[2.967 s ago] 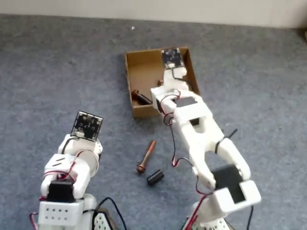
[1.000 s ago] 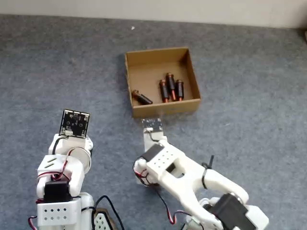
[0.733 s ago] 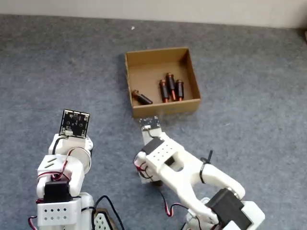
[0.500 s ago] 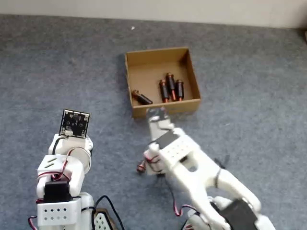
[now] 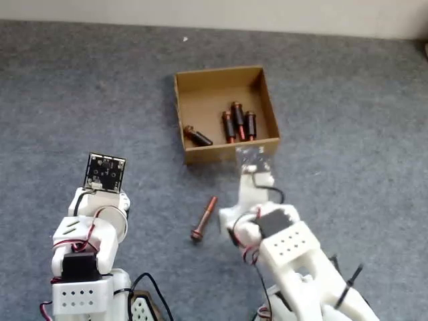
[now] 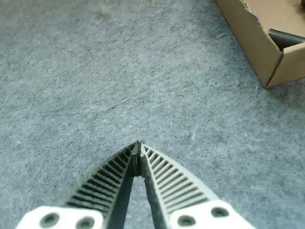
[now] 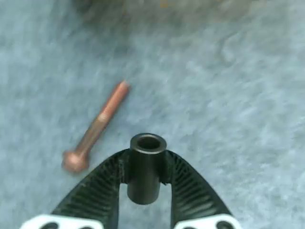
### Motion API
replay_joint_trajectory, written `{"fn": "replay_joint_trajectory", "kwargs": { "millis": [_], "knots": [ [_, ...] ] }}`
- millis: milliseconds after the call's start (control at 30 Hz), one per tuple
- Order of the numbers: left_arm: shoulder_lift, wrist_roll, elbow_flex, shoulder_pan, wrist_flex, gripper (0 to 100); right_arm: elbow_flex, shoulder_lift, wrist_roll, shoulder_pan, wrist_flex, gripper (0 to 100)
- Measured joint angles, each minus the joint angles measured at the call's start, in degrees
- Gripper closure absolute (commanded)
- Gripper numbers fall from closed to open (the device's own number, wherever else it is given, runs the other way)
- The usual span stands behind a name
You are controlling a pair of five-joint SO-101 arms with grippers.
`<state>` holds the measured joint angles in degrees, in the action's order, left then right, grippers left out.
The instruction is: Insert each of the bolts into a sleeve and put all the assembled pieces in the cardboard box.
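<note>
sleeve (image 7: pixel 147 168): black and short, held in the right gripper, with its open hole pointing away from the arm.
right gripper (image 7: pixel 147 161): partly closed, its two fingers squeeze the sleeve from both sides, over the grey carpet (image 5: pixel 348 134).
left gripper (image 6: pixel 138 147): fingers pressed together at the tips, holding nothing, over bare carpet, well apart from the bolt.
bolt (image 5: pixel 204 217): copper colour, lying flat on the carpet by itself, near the held sleeve but not touching it; its round head points back toward the arms.
cardboard box (image 5: pixel 231 152): open on top, sitting on the carpet past the bolt, farther from the arms.
finished pieces (image 5: pixel 239 122): four lie inside the box; three are side by side near the front wall, and one lies slanted by itself at the other side.
</note>
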<state>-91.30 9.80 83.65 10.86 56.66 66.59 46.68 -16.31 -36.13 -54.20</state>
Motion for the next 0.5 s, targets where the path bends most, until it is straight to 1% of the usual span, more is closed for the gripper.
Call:
{"fn": "replay_joint_trajectory", "kwargs": {
  "millis": [100,233,300,400,500],
  "knots": [
    [0.0,0.0,0.0,0.0,0.0,99,2.55,5.19,0.0,-6.15,0.18,99.5],
    [0.0,0.0,0.0,0.0,-0.09,99,6.68,11.08,0.0,-18.2,0.26,99.4],
    [0.0,0.0,0.0,0.0,-0.35,99,8.26,12.84,1.85,-23.3,0.26,99.4],
    [0.0,0.0,0.53,0.0,-1.32,99,9.76,13.54,6.51,-27.34,0.18,99.4],
    [0.0,0.0,0.53,0.0,-1.41,99,9.93,13.63,10.64,-27.87,-2.2,99.4]
  ]
}}
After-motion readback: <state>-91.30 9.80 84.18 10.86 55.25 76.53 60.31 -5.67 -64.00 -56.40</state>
